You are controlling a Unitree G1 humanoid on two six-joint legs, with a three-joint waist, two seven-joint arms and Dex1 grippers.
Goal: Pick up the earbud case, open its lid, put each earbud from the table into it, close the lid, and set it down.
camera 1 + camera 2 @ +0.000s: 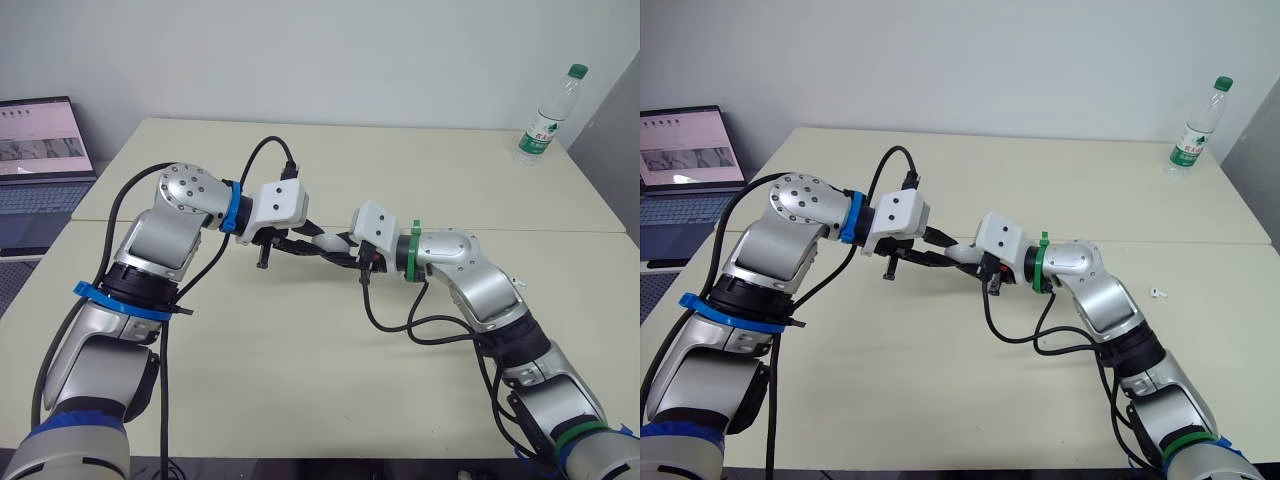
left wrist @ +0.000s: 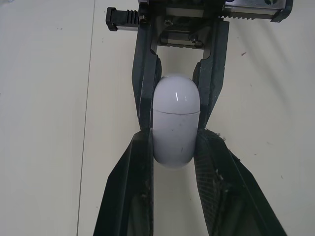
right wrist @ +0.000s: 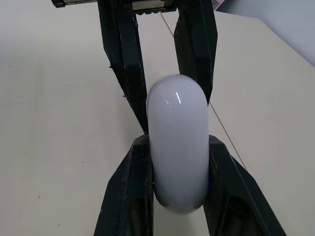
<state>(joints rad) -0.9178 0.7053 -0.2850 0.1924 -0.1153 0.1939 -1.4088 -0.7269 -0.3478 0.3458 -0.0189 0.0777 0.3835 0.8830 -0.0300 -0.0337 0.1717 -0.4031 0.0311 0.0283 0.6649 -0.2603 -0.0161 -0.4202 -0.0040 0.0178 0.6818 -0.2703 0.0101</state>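
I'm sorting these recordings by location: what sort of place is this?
Probably an office or lab room: a large pale table with a plain wall behind it, an open laptop off to its left, and a plastic water bottle at its far right corner.

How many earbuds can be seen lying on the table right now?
1. One small white earbud lies on the table, well over on the robot's right. Another may be hidden under the arms or inside the closed earbud case.
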